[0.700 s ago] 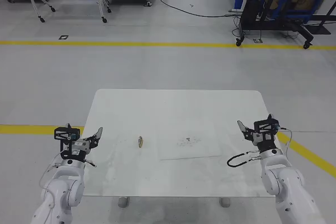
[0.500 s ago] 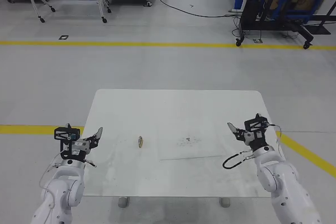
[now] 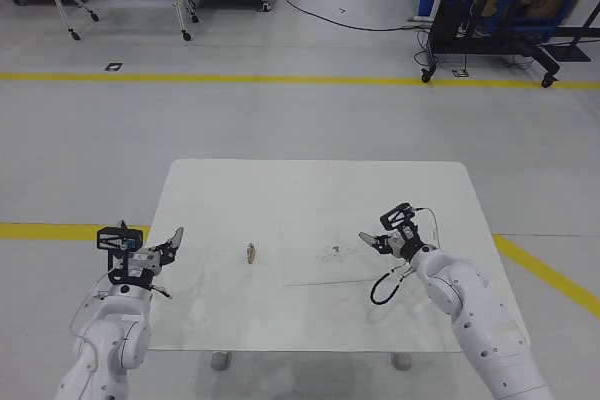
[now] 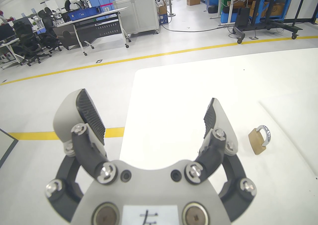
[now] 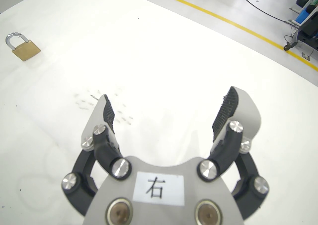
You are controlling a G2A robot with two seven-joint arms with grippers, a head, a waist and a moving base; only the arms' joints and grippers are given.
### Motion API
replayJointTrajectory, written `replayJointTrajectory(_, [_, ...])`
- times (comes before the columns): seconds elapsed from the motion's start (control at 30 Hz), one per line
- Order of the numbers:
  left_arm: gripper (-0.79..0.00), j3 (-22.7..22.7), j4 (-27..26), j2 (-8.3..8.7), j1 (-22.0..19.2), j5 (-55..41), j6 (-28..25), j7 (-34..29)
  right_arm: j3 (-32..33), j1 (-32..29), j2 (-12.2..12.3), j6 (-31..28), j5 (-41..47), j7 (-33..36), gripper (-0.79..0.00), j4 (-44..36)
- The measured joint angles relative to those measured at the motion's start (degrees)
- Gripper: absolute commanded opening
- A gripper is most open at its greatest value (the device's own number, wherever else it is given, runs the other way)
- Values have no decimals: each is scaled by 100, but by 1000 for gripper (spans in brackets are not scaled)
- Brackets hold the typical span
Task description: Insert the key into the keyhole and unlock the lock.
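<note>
A brass padlock [image 3: 250,253] with a silver shackle lies on the white table [image 3: 310,190], left of the middle; it also appears as the padlock [image 4: 258,139] and the padlock [image 5: 23,48] in the wrist views. A small silver key [image 3: 334,246] lies among faint scuff marks to its right. My right gripper [image 3: 380,238] hangs open just right of the key. In the right wrist view the key [image 5: 94,97] peeks out beside one finger of the right gripper [image 5: 169,96]. My left gripper [image 3: 150,232] is open at the table's left edge, well apart from the padlock; its wrist view shows the left gripper [image 4: 147,101] holding nothing.
A black cable loop [image 3: 385,290] hangs off the right arm over the table. A thin sheet edge [image 3: 340,282] runs across the table's front half. Yellow floor lines [image 3: 280,78] and wheeled racks [image 3: 490,40] stand beyond the table.
The right arm has swung left from the table's right edge to just beside the key. The left arm, padlock and key have stayed put.
</note>
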Motion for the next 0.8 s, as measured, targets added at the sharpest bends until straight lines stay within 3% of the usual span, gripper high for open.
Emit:
replayJointTrajectory(0.1, [0,0,0,0,0,0,0,0,-177,168,-8,-583,210,-9,0,189])
replayJointTrajectory(0.23, [0,0,0,0,0,0,0,0,-441,799,23,-2377,268,-140,0,857])
replayJointTrajectory(0.33, [0,0,0,0,0,0,0,0,-701,1276,30,-3322,-144,-223,-154,1353])
replayJointTrajectory(0.37, [0,0,0,0,0,0,0,0,-794,1423,20,-3518,-249,-220,-280,1501])
replayJointTrajectory(0.43, [0,0,0,0,0,0,0,0,-1005,1745,-11,-3858,-380,-243,-400,1861])
replayJointTrajectory(0.5, [0,0,0,0,0,0,0,0,-1230,2020,-46,-3936,-515,-304,-449,2164])
replayJointTrajectory(0.8, [0,0,0,0,0,0,0,0,-2058,2663,-142,-3919,-1068,-880,-517,2911])
